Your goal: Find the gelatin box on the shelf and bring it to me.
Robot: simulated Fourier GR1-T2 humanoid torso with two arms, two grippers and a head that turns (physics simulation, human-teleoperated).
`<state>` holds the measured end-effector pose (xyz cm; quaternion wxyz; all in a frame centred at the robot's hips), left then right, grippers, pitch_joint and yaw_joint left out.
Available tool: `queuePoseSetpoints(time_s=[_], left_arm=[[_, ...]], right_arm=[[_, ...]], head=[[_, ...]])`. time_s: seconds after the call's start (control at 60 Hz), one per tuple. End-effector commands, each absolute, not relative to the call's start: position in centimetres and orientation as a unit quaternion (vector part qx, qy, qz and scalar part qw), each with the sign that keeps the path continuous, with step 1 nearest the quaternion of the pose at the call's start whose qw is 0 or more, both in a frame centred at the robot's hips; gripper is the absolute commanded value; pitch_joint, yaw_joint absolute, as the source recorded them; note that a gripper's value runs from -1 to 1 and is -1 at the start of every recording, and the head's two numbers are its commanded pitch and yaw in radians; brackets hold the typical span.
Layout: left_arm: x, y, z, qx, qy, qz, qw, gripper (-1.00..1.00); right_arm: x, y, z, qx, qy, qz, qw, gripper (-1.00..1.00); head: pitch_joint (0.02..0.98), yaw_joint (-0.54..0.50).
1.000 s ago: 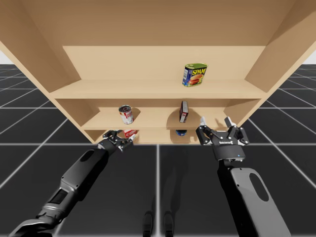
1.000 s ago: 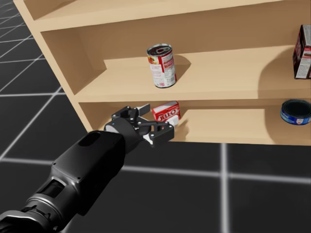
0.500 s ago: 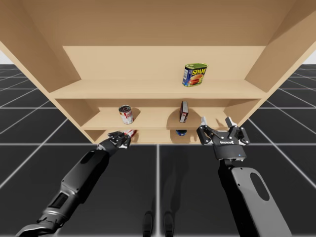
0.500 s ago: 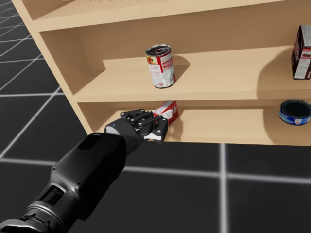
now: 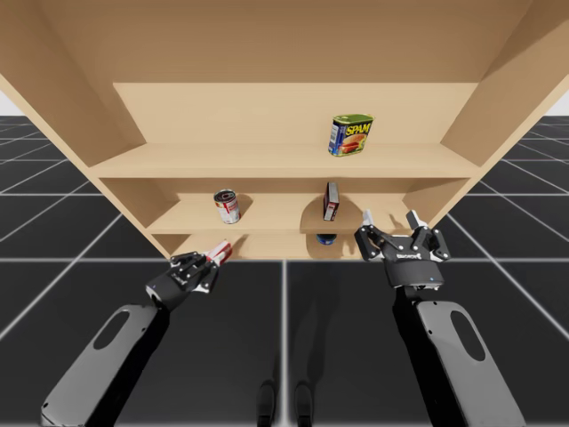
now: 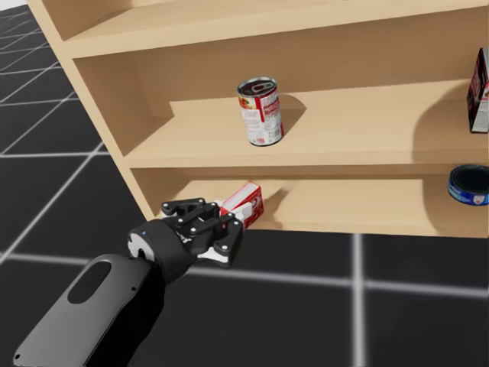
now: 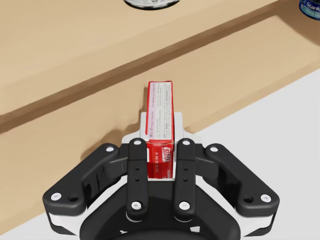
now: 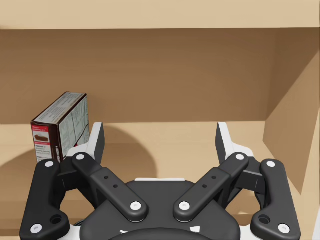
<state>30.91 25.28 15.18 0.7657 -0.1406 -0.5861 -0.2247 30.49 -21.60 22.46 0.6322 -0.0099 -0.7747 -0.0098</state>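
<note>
The gelatin box (image 6: 246, 202) is a small red and white carton. My left gripper (image 6: 228, 222) is shut on it, holding it edge-on just in front of the bottom shelf (image 6: 359, 206). In the left wrist view the box (image 7: 160, 110) sticks out ahead between both fingers (image 7: 137, 165). The high view shows the box (image 5: 222, 251) and left gripper (image 5: 210, 261) off the shelf's front edge. My right gripper (image 5: 391, 233) hangs open in front of the shelf's right side; in its wrist view the right gripper (image 8: 160, 142) has nothing between its fingers.
A red and white can (image 6: 261, 112) and a dark box (image 5: 331, 201) stand on the middle shelf. A blue flat tin (image 6: 468, 186) lies on the bottom shelf. A blue and yellow tin (image 5: 351, 134) sits on the top shelf. Dark grid floor lies below.
My left gripper went from open beside the gelatin box to shut on it, then drew back toward me, pulling the box off the bottom shelf. My head has turned slightly. The right arm stayed still.
</note>
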Motion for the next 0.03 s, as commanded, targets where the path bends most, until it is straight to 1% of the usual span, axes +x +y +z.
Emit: queuePoseSetpoints(time_s=[0.017, 0.033], left_arm=[[28.18, 25.97, 16.00, -0.157, -0.584, -0.249, 0.756, 1.00], [27.81, 26.14, 16.11, -0.157, -0.585, -0.248, 0.756, 1.00]], right_arm=[[30.55, -21.63, 22.46, -0.010, -0.774, -0.010, 0.633, -1.00], [30.55, -21.64, 22.46, -0.010, -0.774, -0.010, 0.633, -1.00]], head=[[0.724, 0.30], [0.722, 0.30]])
